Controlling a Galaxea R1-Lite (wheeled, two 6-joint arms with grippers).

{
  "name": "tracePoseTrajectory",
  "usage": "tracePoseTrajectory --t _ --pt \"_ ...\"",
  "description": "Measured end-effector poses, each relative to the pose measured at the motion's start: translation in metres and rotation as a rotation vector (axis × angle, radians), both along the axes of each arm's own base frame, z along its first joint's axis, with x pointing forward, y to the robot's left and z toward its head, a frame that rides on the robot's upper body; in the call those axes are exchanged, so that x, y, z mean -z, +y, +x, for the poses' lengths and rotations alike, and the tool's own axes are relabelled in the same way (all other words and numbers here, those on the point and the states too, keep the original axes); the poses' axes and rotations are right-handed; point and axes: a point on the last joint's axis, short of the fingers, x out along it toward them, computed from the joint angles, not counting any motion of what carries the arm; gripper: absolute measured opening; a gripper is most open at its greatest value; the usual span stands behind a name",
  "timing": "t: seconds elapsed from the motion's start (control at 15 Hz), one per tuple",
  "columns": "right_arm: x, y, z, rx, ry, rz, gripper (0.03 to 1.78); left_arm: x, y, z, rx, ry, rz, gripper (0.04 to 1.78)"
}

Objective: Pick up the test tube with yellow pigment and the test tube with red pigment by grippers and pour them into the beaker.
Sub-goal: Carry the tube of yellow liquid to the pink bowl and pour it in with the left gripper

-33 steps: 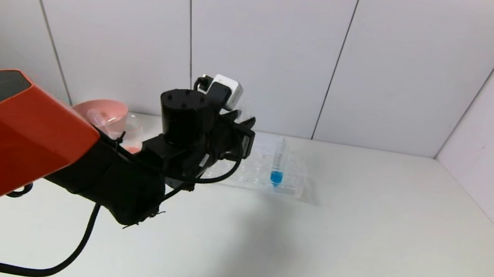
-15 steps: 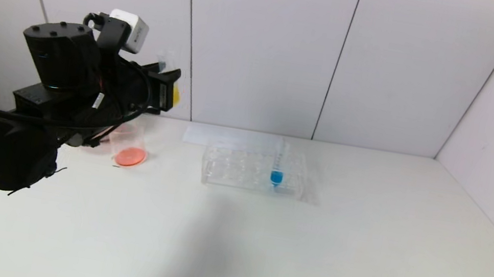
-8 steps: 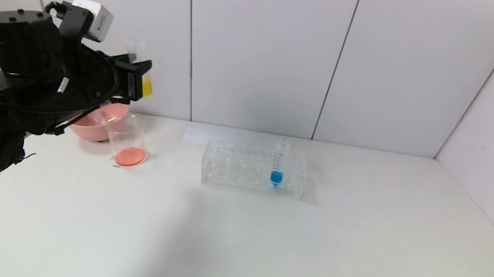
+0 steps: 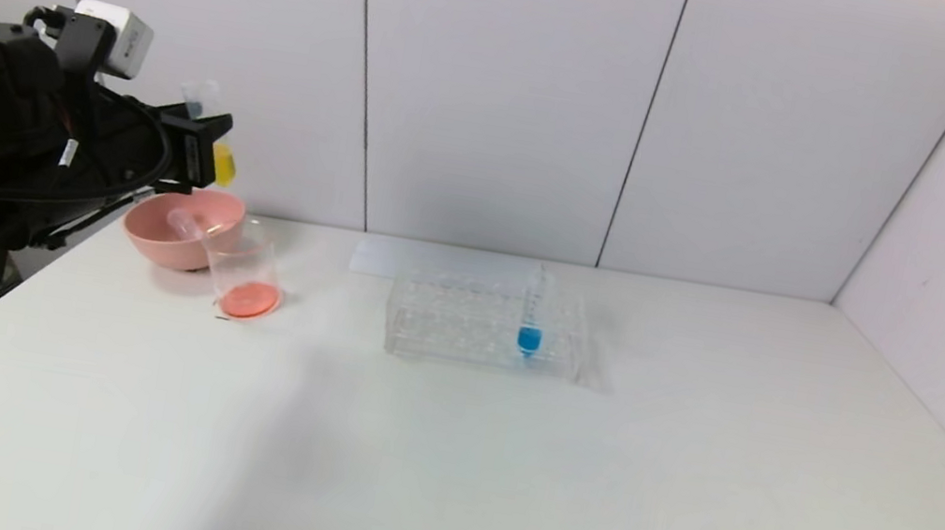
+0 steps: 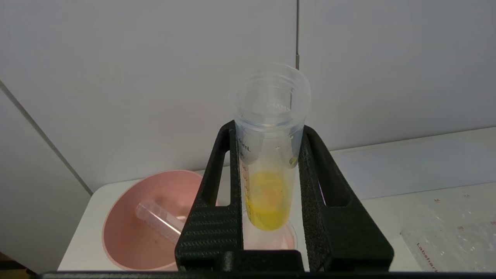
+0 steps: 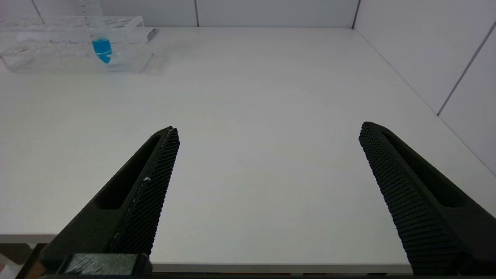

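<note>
Clamping the test tube with yellow pigment [image 5: 267, 193] upright, left gripper [image 5: 269, 182] above the beaker [image 4: 243, 274], right gripper [image 6: 267, 170] spread wide.

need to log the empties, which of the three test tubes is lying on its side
The empty clear tube lying in the pink bowl. The yellow one is upright in the left gripper; the blue one stands in the rack.

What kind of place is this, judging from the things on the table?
Probably a mock chemistry bench set up for robot trials: a clear tube rack holding a blue-filled tube, a beaker with orange-red liquid, and a plain white table enclosed by bare white panels.
</note>
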Motion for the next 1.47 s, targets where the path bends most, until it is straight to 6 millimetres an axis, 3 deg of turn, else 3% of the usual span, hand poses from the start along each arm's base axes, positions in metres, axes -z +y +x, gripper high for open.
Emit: tracePoseTrajectory --t 0.73,1.47 --pt "0.000 0.000 0.000 0.000 0.000 0.000 1.70 0.017 0.048 0.011 -0.085 0.050 0.022 0.44" --pt "0.000 0.000 0.000 0.000 0.000 0.000 1.70 0.037 0.059 0.025 -0.112 0.066 0.023 0.44"
